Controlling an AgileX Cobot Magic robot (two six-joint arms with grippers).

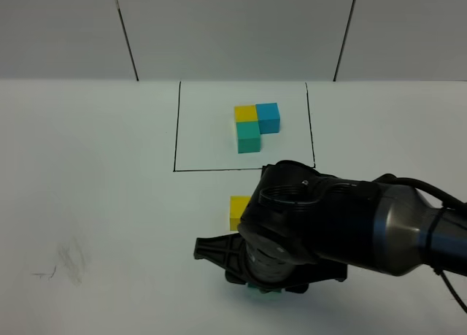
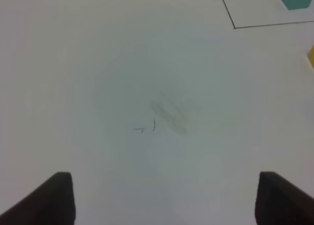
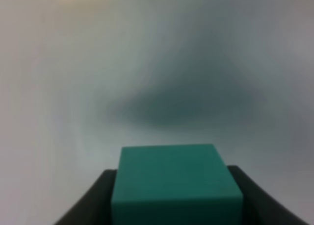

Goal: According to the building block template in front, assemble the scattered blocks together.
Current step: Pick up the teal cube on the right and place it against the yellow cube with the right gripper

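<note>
Jaws of the right gripper (image 3: 176, 203) are closed on the green block (image 3: 174, 178), one finger against each side face. The left gripper (image 2: 169, 196) has its jaws spread wide and empty, hanging over bare tabletop (image 1: 95, 203) near a grey scuff (image 2: 169, 114), well apart from the work. Right arm (image 1: 365, 225) reaches in from the right and covers most of the near middle of the overhead view. Template (image 1: 255, 125) sits on the far side inside the black frame (image 1: 176, 131): yellow and blue cubes side by side in the far row, green cube touching the near face of the yellow one, so the L's corner is yellow and its legs run right and toward the robot. Both legs are equal, so it has no real long axis. Yellow block (image 1: 238, 209) lies loose just outside the frame on the near side, with the gripper just nearer again and slightly right. Blue block not visible, maybe under the arm, cannot tell. Step in hand, I judge: carrying green to yellow; the soft shadow ahead in the right wrist view suggests it's off the surface. The held cube has no long axis and sits square in the jaws, flat face forward. Next move calls for setting it flush against yellow's near face, edges aligned, without nudging yellow.
</note>
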